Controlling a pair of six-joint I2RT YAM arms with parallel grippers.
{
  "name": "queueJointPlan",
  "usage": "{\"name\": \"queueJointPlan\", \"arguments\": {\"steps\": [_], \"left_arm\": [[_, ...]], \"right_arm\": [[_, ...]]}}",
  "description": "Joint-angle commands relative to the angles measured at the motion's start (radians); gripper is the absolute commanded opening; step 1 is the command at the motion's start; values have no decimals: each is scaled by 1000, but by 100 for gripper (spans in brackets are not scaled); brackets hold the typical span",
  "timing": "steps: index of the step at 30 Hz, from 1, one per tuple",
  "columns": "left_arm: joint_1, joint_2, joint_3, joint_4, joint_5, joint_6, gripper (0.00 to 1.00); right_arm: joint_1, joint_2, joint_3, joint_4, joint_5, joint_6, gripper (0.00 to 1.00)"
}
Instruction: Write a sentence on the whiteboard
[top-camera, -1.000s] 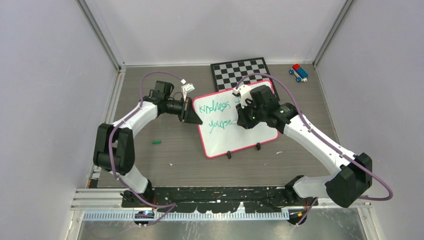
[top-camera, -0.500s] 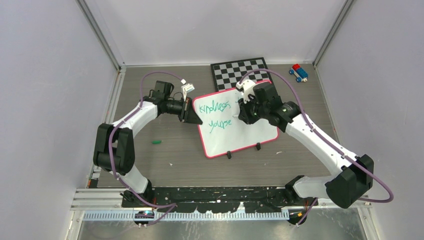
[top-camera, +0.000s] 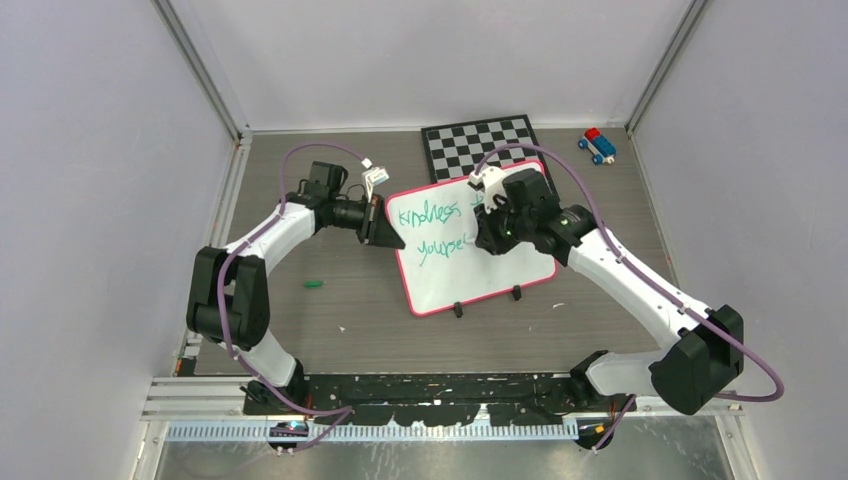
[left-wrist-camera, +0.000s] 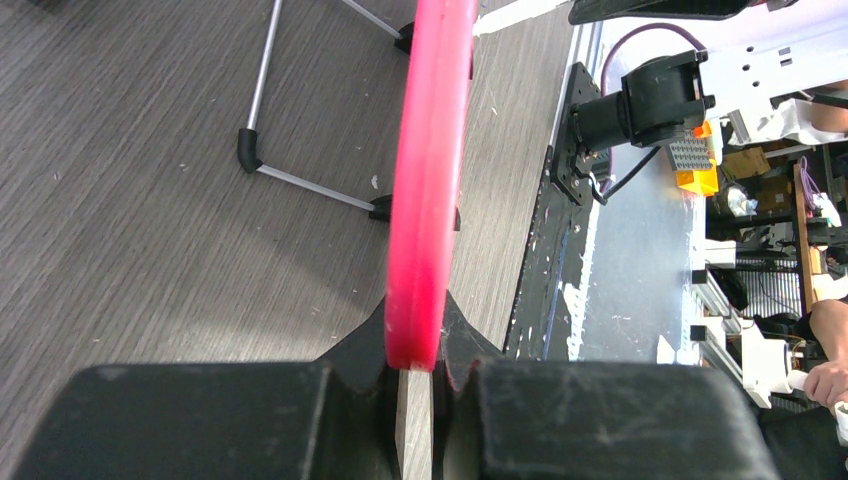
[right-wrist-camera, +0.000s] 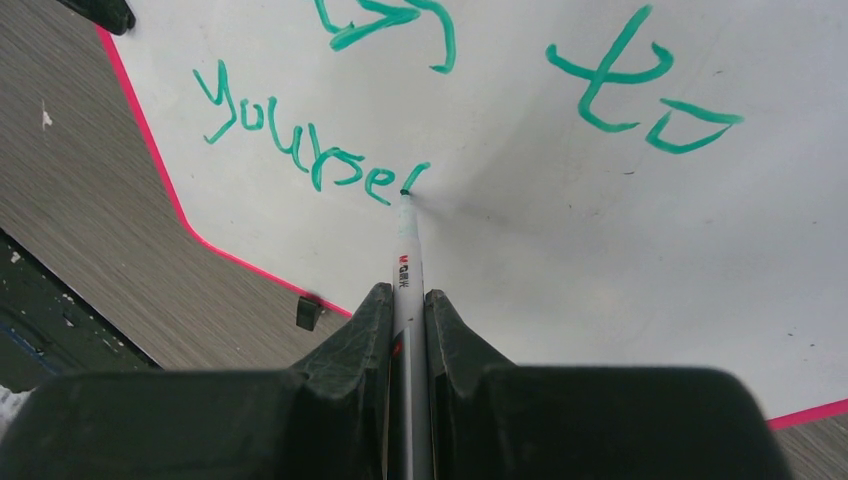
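Note:
The whiteboard (top-camera: 480, 272), glossy white with a pink frame, stands tilted mid-table. My left gripper (top-camera: 386, 233) is shut on its left edge; the left wrist view shows the pink frame (left-wrist-camera: 430, 170) pinched between the jaws of that gripper (left-wrist-camera: 418, 345). My right gripper (top-camera: 490, 236) is over the board, shut on a white marker (right-wrist-camera: 407, 268) whose green tip touches the board surface (right-wrist-camera: 560, 250). The sentence (top-camera: 432, 214) is green handwriting: "kindness to" above and "yoursel" (right-wrist-camera: 305, 150) below. The tip rests at the end of the "l".
A black-and-white chequered board (top-camera: 478, 143) lies behind the whiteboard. A blue and red toy (top-camera: 597, 145) sits at the back right. A small green cap (top-camera: 314, 284) lies left of the whiteboard. The whiteboard's wire stand (left-wrist-camera: 300, 180) rests on the table behind it.
The right gripper lifted slightly toward the back, then came down again, and an "l" now follows "yourse". The left gripper and the whiteboard have not moved.

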Motion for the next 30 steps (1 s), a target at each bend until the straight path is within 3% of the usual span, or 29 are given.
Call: {"name": "queueJointPlan", "arguments": {"steps": [1, 14, 30], "left_arm": [[-5, -9, -2, 10, -7, 19, 0], [-5, -11, -4, 9, -7, 17, 0], [-5, -17, -4, 9, -7, 15, 0]], "right_arm": [[-3, -21, -16, 3, 1, -2, 0], [-3, -55, 45, -39, 38, -41, 0], [-27, -29, 63, 23, 78, -30, 0]]}}
